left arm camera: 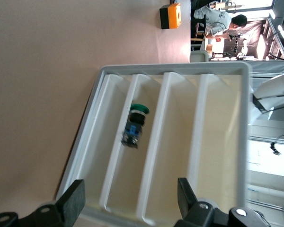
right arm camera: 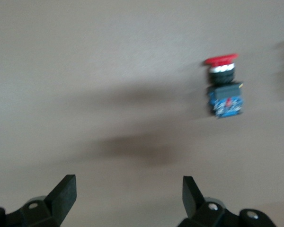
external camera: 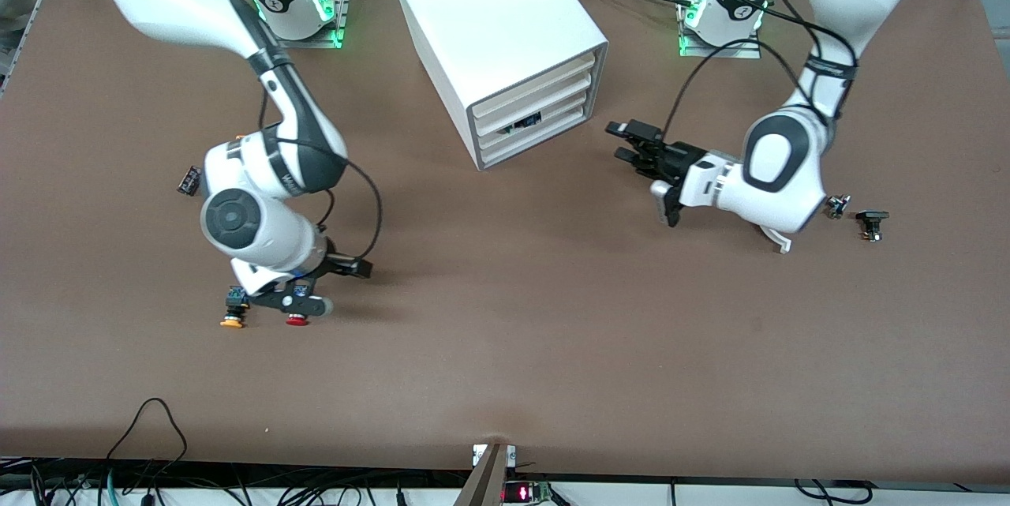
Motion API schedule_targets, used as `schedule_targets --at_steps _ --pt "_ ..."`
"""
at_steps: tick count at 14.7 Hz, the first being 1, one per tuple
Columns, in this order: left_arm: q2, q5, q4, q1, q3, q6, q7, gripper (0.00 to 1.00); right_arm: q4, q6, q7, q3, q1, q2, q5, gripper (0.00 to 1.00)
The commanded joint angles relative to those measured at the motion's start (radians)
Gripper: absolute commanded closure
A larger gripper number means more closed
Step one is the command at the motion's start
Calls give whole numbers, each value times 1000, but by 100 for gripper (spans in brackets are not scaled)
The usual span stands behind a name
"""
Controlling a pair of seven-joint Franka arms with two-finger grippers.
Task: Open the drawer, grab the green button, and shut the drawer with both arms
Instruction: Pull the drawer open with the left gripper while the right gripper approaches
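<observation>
The white cabinet [external camera: 505, 40] stands at the middle of the table's robot side, its four cream drawer fronts all pushed in. The green-capped button [external camera: 522, 125] lies on its side in the third drawer from the top [external camera: 544, 121]. It shows clearly in the left wrist view [left arm camera: 135, 125]. My left gripper [external camera: 623, 141] is open and empty, a short way in front of the drawer fronts, aimed at them [left arm camera: 130, 189]. My right gripper [external camera: 296, 302] [right arm camera: 125, 189] is open and empty, well above the table beside the red-capped button [external camera: 297, 320].
A yellow-capped button [external camera: 231, 322] lies next to the red-capped one [right arm camera: 223, 85]. A small black part [external camera: 188, 180] lies at the right arm's end of the table. Two small dark parts [external camera: 872, 223] lie at the left arm's end.
</observation>
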Motion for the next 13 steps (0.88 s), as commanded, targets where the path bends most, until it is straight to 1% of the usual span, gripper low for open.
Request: schedule_targets --at_steps 1,2,3,5,8,13 --pt "-24 -44 -85 0 -42 80 78 29 31 -2 107 -4 50 22 -16 1" --pt "-22 -46 -98 -1 -56 82 89 36 37 -2 141 -4 70 25 -16 1" --pt "-21 -46 -108 0 -72 82 94 37 42 -2 177 -4 90 26 -16 1" --pt "-2 -46 -113 -4 -88 83 104 38 60 -4 252 -4 127 38 -16 1" --pt "41 -61 -127 -6 -109 129 170 37 83 -2 372 -4 168 42 -16 1" --pt "93 -107 -135 -14 -126 135 221 38 221 -22 617 -4 234 121 -16 1"
